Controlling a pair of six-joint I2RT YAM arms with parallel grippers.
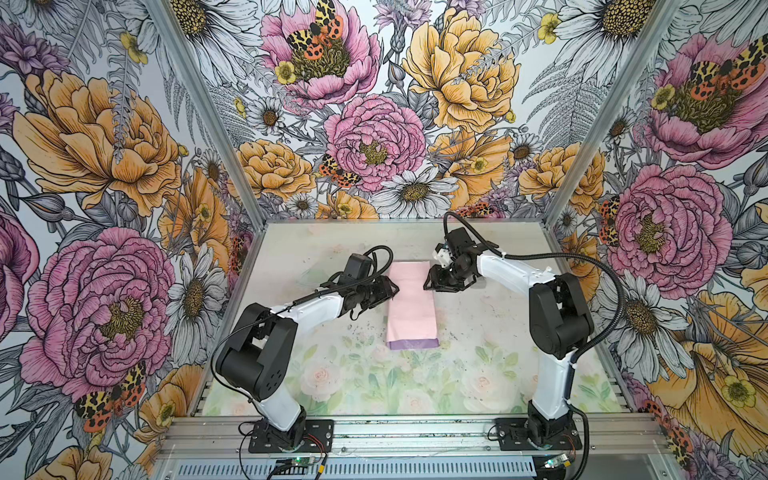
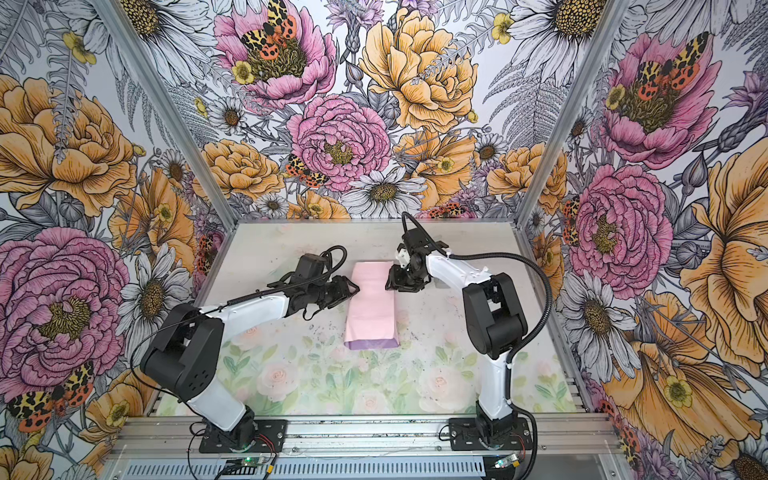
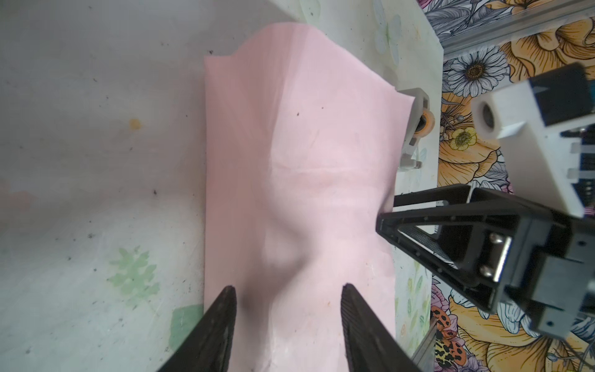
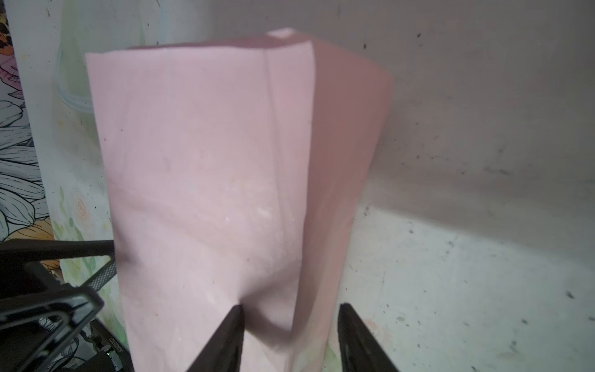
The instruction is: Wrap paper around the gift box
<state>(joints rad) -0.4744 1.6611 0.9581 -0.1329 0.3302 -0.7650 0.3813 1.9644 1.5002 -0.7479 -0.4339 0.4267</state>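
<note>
In a top view the paper (image 1: 411, 309) lies folded into a long pink strip on the tabletop (image 1: 332, 374). The box is hidden, likely underneath. The left gripper (image 1: 394, 291) and right gripper (image 1: 429, 279) reach in low from opposite sides. Left wrist view: fingers (image 3: 222, 322) spread astride a bulge. Right wrist view: fingers (image 4: 225, 335) spread over the loose flap. Press that flap flat before creasing.
</note>
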